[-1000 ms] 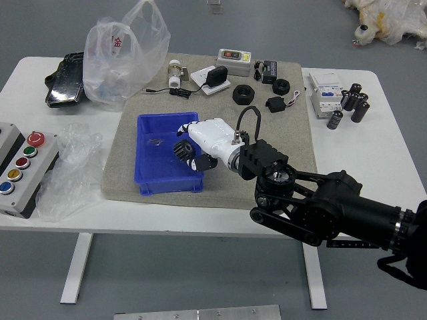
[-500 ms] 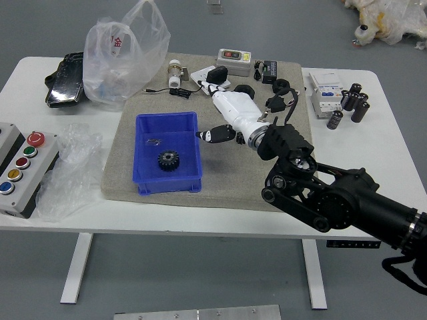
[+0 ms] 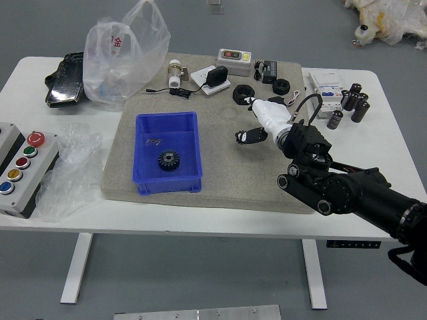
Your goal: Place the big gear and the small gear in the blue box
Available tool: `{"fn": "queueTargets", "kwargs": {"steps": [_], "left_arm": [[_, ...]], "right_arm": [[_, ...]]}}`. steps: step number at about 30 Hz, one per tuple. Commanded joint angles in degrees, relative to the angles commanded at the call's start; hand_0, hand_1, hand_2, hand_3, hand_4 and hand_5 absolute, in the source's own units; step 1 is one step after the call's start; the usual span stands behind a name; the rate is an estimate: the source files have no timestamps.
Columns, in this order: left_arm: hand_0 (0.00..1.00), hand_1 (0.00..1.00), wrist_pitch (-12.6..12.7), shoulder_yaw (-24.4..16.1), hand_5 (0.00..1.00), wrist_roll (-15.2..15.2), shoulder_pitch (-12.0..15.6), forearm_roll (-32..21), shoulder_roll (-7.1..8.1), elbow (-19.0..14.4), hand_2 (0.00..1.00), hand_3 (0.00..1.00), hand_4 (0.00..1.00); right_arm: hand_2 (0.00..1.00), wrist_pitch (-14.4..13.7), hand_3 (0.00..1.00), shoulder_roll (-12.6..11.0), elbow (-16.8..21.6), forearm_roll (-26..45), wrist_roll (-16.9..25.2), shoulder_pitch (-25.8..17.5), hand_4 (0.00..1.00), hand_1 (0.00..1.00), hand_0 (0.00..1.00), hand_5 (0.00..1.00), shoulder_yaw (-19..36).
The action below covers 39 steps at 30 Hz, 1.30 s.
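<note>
Head view shows the robot's right hand [image 3: 272, 120], white-backed with black fingertips, open over the grey cloth mat [image 3: 233, 177], its fingers parted and nothing in its grasp. Its black arm reaches in from the right, over the near edge of the white table [image 3: 360, 223].

Left of the hand and a little nearer the robot, well apart from it, sits the blue rectangular plastic box [image 3: 199, 157]. Inside lies a black toothed gear [image 3: 168, 160], in the near part of the floor; whether it is the big or the small one, I cannot tell. A little silvery metal piece [image 3: 153, 141] is in the box too, beyond the gear and slightly left.

Just past the fingertips is a thick black ring-shaped piece [image 3: 243, 95]; whether they touch it, I cannot tell. Another black round piece [image 3: 281, 87] lies beyond the hand, farther right. A white and grey box [image 3: 233, 61] stands past both at the mat's far edge. Right of the hand, off the mat, several black cylinders [image 3: 360, 110] stand close together beside a white box-shaped item [image 3: 326, 90].
</note>
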Motion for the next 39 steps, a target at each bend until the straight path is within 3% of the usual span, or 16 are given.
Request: {"fn": "queueTargets", "kwargs": {"steps": [4,5,10,11,16,17,24,33,34,35,39], "left_arm": [[0.662,0.570,-0.01,0.06,0.313,-0.03,-0.12,-0.02,-0.04,-0.01,0.537,0.677,0.668],[0.662,0.570,-0.02,0.03,0.311,-0.02,-0.13,0.02,-0.04,-0.01,0.538,0.677,0.667],[0.662,0.570,-0.04,-0.03,0.311,0.06,-0.10,0.11,-0.03,-0.03,0.538,0.677,0.667],[0.662,0.570,-0.05,-0.05,0.313,0.07,-0.11,0.14,-0.04,-0.04,0.538,0.677,0.668],[0.662,0.570,-0.06,0.03,0.313,0.07,-0.15,0.08,-0.10,-0.07,0.538,0.677,0.668],[0.662,0.571,-0.07,0.00,0.312,0.09,-0.15,0.11,-0.10,-0.07,0.538,0.677,0.667],[0.662,0.570,-0.05,0.13,0.312,0.06,-0.21,-0.09,-0.17,-0.10,0.538,0.676,0.667],[0.662,0.571,-0.05,-0.06,0.309,0.15,-0.19,0.05,-0.19,-0.10,0.538,0.676,0.665],[0.662,0.571,-0.05,-0.09,0.309,0.16,-0.18,0.08,-0.19,-0.10,0.538,0.676,0.665],[0.662,0.571,-0.05,-0.12,0.309,0.17,-0.18,0.09,-0.20,-0.10,0.538,0.676,0.665],[0.662,0.571,-0.06,-0.22,0.309,0.23,-0.15,0.17,-0.21,-0.10,0.538,0.676,0.665]], "right_arm": [[0.756,-0.29,0.841,0.77,-2.77,3.83,0.84,0.32,0.781,0.675,0.412,0.227,-3.62],[0.575,-0.50,0.656,0.91,-3.12,4.66,1.02,0.35,0.491,0.595,0.369,0.154,-4.40],[0.575,-1.67,0.656,1.47,-3.45,6.88,1.56,0.47,0.491,0.595,0.369,0.154,-6.66],[0.413,-1.96,0.493,1.61,-3.40,7.25,1.69,0.50,0.484,0.511,0.337,0.040,-7.09],[0.413,-3.24,0.493,1.99,-3.15,8.65,2.43,0.49,0.484,0.511,0.337,0.040,-8.57],[0.358,-3.34,0.420,2.02,-3.12,8.81,2.49,0.49,0.422,0.498,0.329,0.060,-8.75],[0.347,-3.93,0.412,1.30,-2.41,7.84,2.81,0.58,0.388,0.499,0.332,0.042,-7.74],[0.318,-3.43,0.411,-3.83,6.81,-1.96,1.10,3.20,0.362,0.494,0.331,0.065,2.56],[0.318,-3.44,0.411,-4.15,8.11,-2.60,1.06,3.31,0.362,0.494,0.331,0.065,3.61],[0.212,-3.51,0.413,-4.40,9.70,-3.05,1.07,3.33,0.343,0.449,0.327,0.018,4.73],[0.212,-4.35,0.413,-4.36,15.87,-2.39,1.84,2.61,0.343,0.449,0.327,0.018,5.53]]}}
